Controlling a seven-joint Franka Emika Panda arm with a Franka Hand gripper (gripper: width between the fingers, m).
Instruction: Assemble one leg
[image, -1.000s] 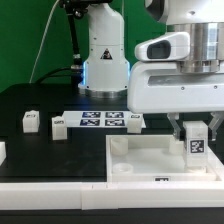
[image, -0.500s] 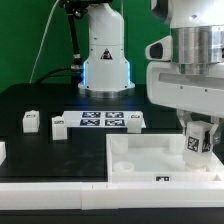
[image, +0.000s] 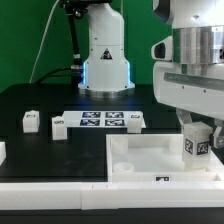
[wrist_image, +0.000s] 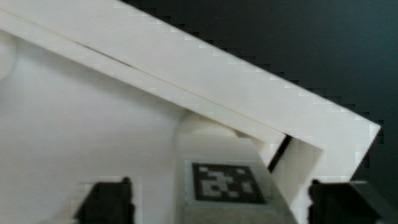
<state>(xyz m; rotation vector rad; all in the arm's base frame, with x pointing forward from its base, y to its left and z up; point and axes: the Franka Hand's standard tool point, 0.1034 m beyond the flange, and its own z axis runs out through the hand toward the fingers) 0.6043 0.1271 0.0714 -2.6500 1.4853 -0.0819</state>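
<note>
My gripper (image: 198, 135) is opening around the leg (image: 196, 145), a small white post with a black-and-white tag. The leg is at the near corner of the white square tray (image: 140, 160), on the exterior view's right. The leg and gripper are turned a little off square. In the wrist view the tagged leg (wrist_image: 228, 180) sits between my dark fingers (wrist_image: 111, 202), close to the tray's raised rim (wrist_image: 214, 75) at the corner. Whether the leg's lower end touches the corner socket is hidden.
Three more white legs stand on the black table: two on the exterior view's left (image: 30, 121) (image: 58, 124) and one (image: 134, 119) at the end of the marker board (image: 100, 120). Another white part (image: 2, 150) shows at the left edge. The robot base (image: 103, 60) stands behind.
My gripper has turned about its vertical axis with the leg in it. The leg's tag now faces slightly aside and looks tilted. The other parts have not moved.
</note>
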